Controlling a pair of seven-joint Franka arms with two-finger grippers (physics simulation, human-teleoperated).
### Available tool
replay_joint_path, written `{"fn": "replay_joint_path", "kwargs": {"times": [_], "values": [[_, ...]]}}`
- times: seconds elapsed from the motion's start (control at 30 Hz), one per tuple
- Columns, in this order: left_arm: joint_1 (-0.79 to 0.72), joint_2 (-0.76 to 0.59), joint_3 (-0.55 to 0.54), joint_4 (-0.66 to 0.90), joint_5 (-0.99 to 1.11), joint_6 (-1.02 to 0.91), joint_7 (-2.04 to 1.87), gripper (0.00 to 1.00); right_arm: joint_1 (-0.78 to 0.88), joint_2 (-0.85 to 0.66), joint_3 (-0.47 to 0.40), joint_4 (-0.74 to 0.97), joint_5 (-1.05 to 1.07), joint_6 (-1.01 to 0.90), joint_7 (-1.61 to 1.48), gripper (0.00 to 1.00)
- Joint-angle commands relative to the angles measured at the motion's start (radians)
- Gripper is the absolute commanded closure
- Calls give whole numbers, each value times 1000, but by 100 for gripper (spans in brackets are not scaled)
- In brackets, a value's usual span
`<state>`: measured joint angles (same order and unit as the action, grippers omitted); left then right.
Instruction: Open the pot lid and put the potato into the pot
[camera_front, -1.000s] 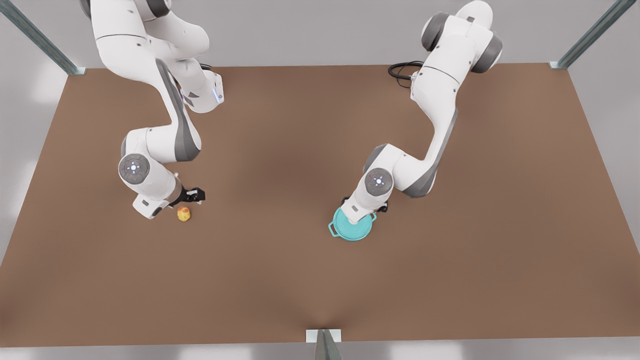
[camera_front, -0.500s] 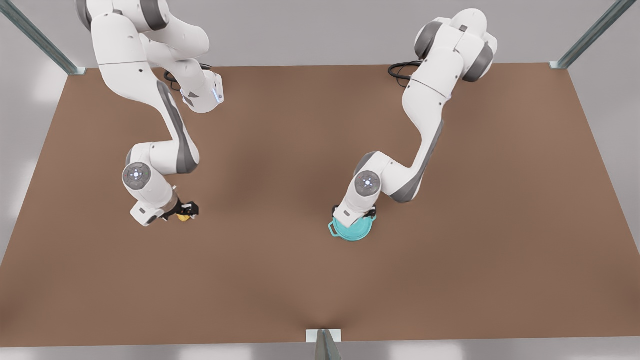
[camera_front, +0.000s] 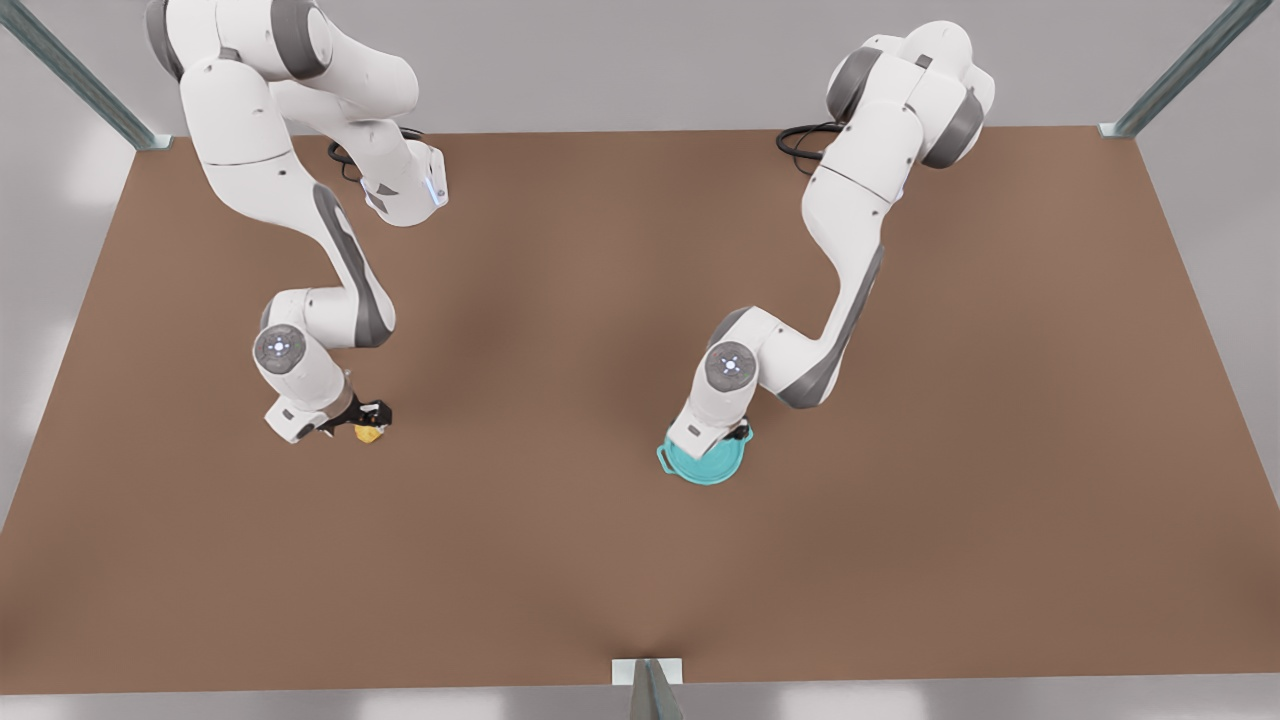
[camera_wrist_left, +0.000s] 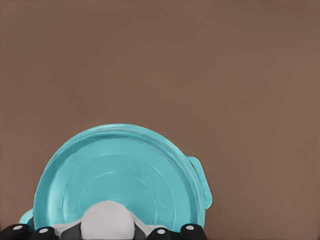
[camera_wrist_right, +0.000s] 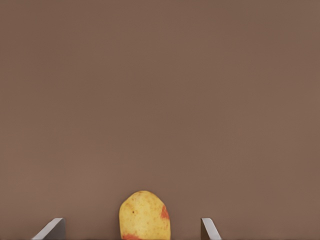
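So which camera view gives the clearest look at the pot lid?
The left wrist view: the pot lid lies broad and close, its white knob by the left gripper. In the front view the arm covers much of the lid. The right wrist view faces the potato.

Front view high above the brown table, looking down on both arms, left wrist view close over the pot lid, right wrist view low and close behind the potato, both shared with the front view
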<state>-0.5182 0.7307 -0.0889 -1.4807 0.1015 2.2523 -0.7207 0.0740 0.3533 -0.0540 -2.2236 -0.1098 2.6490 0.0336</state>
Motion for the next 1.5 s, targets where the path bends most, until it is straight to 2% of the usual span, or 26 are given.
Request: {"fn": "replay_joint_path", "kwargs": {"times": [0.0,0.03,0.1,0.17,0.23,0.3,0.33,0.37,0.53,0.57,0.63,0.67,0.7,0.77,0.93,1.0,1.07,1.33,1.47], "values": [[32,-8,3,34,-17,-83,20,80,0,16,2,-5,2,95,-72,0],[84,-10,0,102,-20,-212,154,80,0,16,3,-11,2,97,-72,0],[188,-7,6,131,-9,-261,421,80,0,23,5,-13,2,98,-72,0],[262,25,38,129,4,-206,664,79,0,38,5,-24,2,123,-72,0],[264,130,37,154,1,-37,649,78,0,41,5,-25,2,127,-75,0],[265,154,40,191,1,-36,649,76,0,47,6,-47,2,158,-75,0],[267,154,40,201,-6,-36,646,35,0,49,6,-53,2,164,-75,0],[268,150,38,204,-19,-46,639,0,-2,49,6,-62,2,169,-75,0],[282,110,63,220,-8,-177,659,0,-34,59,6,-70,-27,172,-81,0],[282,58,81,220,-5,-333,733,0,-34,67,6,-70,-27,172,-80,0],[339,-171,103,215,-60,-716,744,0,-33,75,10,-73,-27,186,-75,0],[406,-327,116,172,-115,-818,744,0,-33,76,11,-74,-27,187,-75,0],[449,-491,112,-41,-183,-620,747,0,-33,81,11,-76,-27,198,-75,0],[446,-430,110,82,-180,-639,739,0,-33,87,11,-79,-27,200,-74,0],[452,-428,118,69,-183,-683,730,0,-33,101,13,-85,-27,221,-75,1],[455,-430,133,71,-192,-685,730,0,-34,96,13,-88,-27,220,-77,12],[455,-429,132,71,-194,-685,730,0,-33,93,11,-90,-27,220,-78,18],[457,-424,127,68,-194,-681,730,0,-34,88,11,-96,-27,220,-80,30],[457,-424,129,68,-183,-681,738,0,-34,85,11,-96,-27,218,-80,41]]}}
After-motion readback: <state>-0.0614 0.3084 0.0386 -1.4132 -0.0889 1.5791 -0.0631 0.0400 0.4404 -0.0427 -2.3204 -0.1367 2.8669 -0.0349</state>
